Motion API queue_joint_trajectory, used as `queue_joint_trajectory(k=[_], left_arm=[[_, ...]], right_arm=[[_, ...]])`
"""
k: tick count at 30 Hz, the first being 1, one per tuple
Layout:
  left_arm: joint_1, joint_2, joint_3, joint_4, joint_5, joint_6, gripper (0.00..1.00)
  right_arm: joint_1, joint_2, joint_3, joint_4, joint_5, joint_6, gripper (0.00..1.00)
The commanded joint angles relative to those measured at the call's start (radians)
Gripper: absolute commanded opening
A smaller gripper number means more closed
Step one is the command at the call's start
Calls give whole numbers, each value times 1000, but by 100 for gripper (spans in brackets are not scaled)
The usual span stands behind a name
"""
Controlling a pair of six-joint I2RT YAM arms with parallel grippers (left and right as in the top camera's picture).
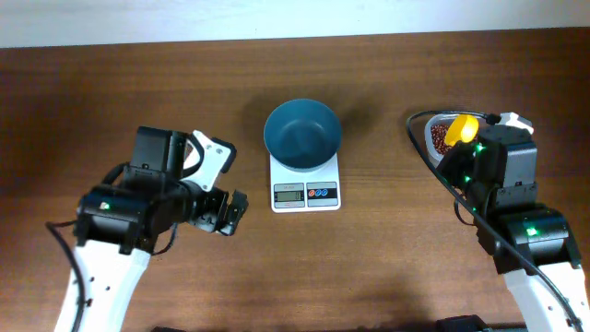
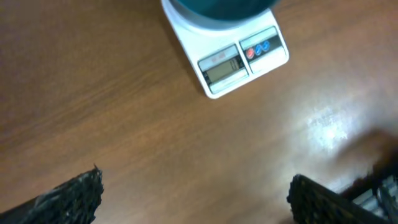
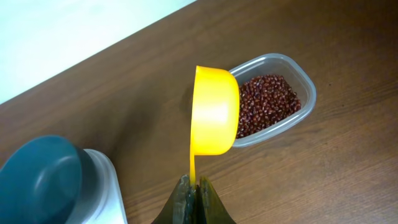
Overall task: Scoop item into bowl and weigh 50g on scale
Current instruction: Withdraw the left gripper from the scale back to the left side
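The teal-blue bowl (image 1: 302, 135) sits on the white scale (image 1: 305, 192) at the table's middle; both also show in the right wrist view, the bowl (image 3: 38, 180) on the scale (image 3: 102, 186). The reddish-brown beans (image 3: 264, 102) lie in a clear plastic tub (image 3: 305, 84) at the right, seen from overhead too (image 1: 441, 138). My right gripper (image 3: 194, 182) is shut on the handle of a yellow scoop (image 3: 213, 112), held on its side over the tub. My left gripper (image 2: 193, 190) is open and empty above bare table, left of the scale (image 2: 239, 59).
The wooden table ends at a pale wall along the back (image 1: 277, 18). A black cable (image 1: 429, 148) curves round the tub's left side. The left arm's body (image 1: 138, 217) lies left of the scale.
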Motion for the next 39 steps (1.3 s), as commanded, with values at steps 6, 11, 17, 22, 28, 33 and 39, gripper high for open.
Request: queue_joint_trajectory(k=[6,11,17,22,28,33,39], left_arm=[[5,-19,154,-123,-154,110,99],[5,-17,154,-199,-12,237,99],[5,-17,154,-182,-9,285,99],[5,-17,155,-162,16,332,99],[5,-17,155,-157,33,331,99],[5,-17,155,-147,59,331,99],[5,-17,154,-147,58,332,99]], right_arm=[[-9,0,9,-13,-6,-7,4],[-9,0,9,-23,-50,-8,4],[-9,0,9,-34,-50,-7,4],[-9,0,9,-34,-54,-7,4],[-9,0,9,-35,-54,-8,4],[-9,0,9,-35,-55,-8,4],[-9,0,9,-42,-123,-67,4]])
